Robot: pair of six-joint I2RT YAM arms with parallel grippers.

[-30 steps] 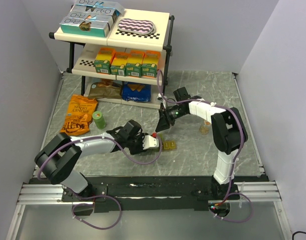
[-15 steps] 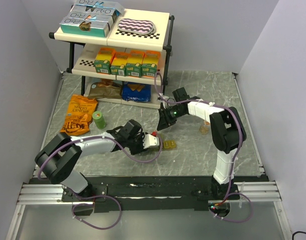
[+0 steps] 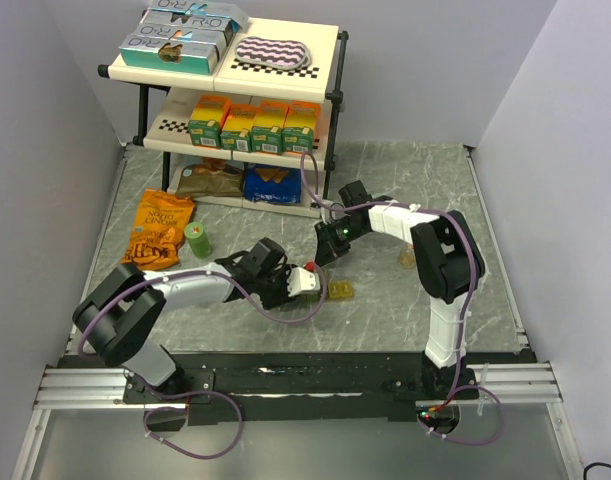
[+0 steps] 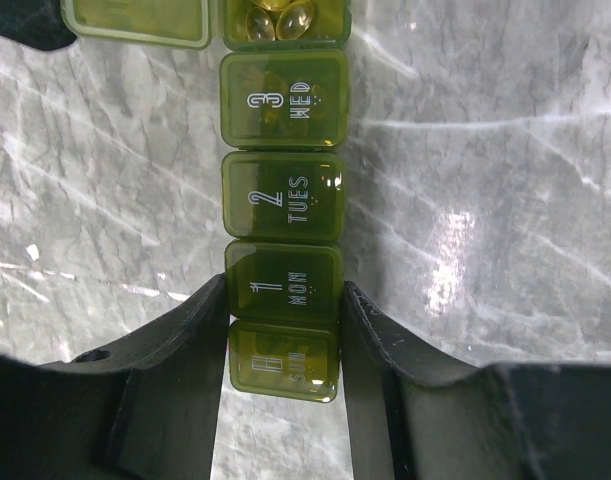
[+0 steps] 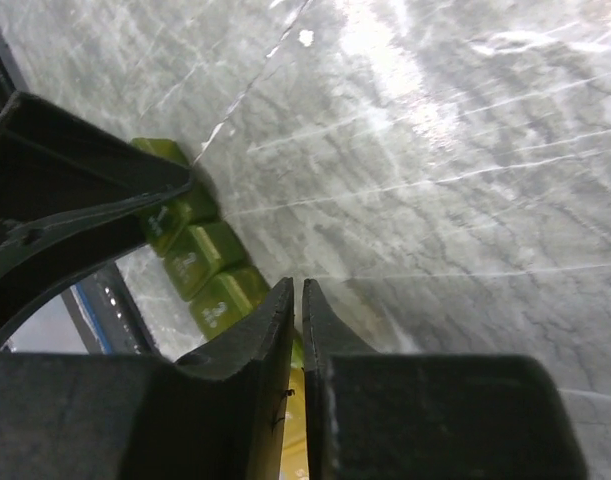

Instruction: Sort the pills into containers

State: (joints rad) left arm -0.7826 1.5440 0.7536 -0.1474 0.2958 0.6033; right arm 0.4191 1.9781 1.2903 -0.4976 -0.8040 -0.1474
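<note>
- The step in hand looks like loading or closing the open compartment. The left gripper (image 4: 283,300) should hold the strip flat and steady while the right gripper (image 5: 296,290) works straight above that cell.
- The left fingers (image 4: 190,340) pinch the containers (image 4: 283,200) across the width at the SUN and MON cells, one finger at 9 o'clock and one at 3 o'clock, both touching the walls.
- That grip sits near one end, so a downward push at the far end could pivot the strip. Light, vertical pressure seems best.
- The right fingers (image 5: 260,330) are almost pressed together, with only a thin slit between them. I cannot tell whether something thin is held there.
- From above, the strip lies on the marble table (image 3: 405,310), just at 3 o'clock of the left gripper, and the right gripper is near its 11 o'clock.
- The containers are translucent olive-green square cells in one row, running from 6 to 12 o'clock in the left wrist view.
- They carry pale lettering: SUN, 1 MON, 2 TUES, 3 WED.
- The cell beyond WED is open, with its lid (image 4: 135,20) swung to 9 o'clock, and amber capsules (image 4: 280,18) lie inside.
</note>
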